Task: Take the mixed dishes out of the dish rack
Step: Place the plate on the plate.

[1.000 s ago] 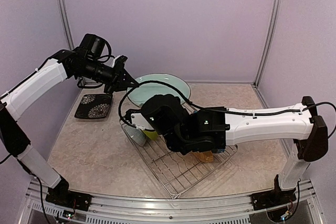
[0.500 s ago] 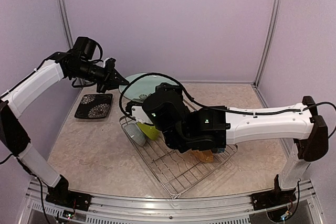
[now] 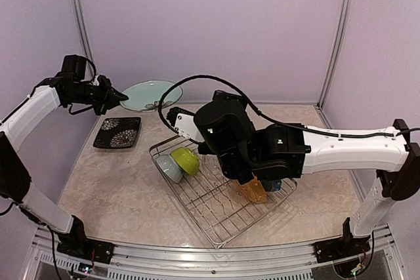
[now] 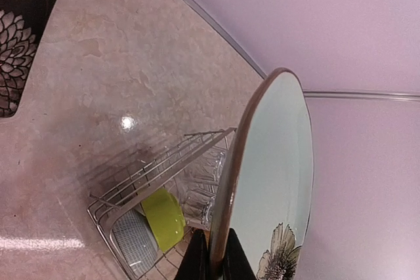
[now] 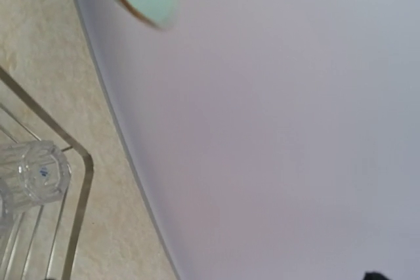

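Pale teal plate [image 3: 151, 95] hangs tilted over the worktop's [image 3: 118, 188] far left, its rim pinched in the closed left claw [image 3: 113, 98] (well apart from the dish rack [image 3: 216, 222]). Right claw [image 3: 177, 119] hovers above the rack's lime bowl [image 3: 186, 160]; it is wide open.

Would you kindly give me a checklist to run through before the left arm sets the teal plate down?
1. Left gripper shut on the teal plate at its rim: ok.
2. Plate lifted free of the dish rack: ok.
3. Bare table between the black square plate and the rack: ok.
4. Right arm apart from the plate: ok.
5. Lime bowl and pale-blue bowl seated in the rack: ok.
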Motion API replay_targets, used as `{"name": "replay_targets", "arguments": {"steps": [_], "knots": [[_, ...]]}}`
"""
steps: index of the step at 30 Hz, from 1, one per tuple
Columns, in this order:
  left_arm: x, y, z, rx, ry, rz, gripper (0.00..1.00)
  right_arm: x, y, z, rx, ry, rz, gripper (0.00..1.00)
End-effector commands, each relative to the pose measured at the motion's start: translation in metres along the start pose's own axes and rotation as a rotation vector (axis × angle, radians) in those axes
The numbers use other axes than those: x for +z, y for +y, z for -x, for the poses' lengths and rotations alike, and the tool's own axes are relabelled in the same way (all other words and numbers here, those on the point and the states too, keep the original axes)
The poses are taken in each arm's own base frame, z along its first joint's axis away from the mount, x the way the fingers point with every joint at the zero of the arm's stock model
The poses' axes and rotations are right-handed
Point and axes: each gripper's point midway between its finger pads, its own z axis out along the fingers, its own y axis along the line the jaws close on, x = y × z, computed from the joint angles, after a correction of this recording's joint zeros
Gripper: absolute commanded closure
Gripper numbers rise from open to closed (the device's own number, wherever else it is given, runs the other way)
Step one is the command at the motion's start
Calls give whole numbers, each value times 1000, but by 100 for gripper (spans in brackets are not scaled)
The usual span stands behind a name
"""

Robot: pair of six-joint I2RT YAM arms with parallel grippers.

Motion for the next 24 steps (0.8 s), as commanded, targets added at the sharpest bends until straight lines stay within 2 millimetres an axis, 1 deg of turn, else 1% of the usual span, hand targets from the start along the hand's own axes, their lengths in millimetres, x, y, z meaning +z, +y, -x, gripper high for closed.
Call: {"name": "replay_targets", "arguments": {"steps": [1, 3, 7, 9, 14, 18, 24], "knots": [[-32, 1, 39, -8, -165, -67, 100, -5, -26, -9, 164, 15, -2, 1], [-40, 21, 53, -55, -215, -54, 100, -6, -31, -13, 220, 20, 12, 1], [-55, 56, 74, -117, -317, -9, 100, -6, -36, -21, 316, 38, 52, 1], [-62, 75, 84, -149, -364, 22, 100, -6, -38, -26, 372, 44, 65, 1], [-71, 116, 102, -221, -454, 86, 100, -10, -40, -36, 467, 64, 99, 1], [-74, 134, 114, -209, -506, 142, 100, -13, -43, -45, 541, 85, 117, 1], [-76, 155, 133, -202, -558, 191, 100, -17, -44, -53, 664, 101, 173, 1]]}}
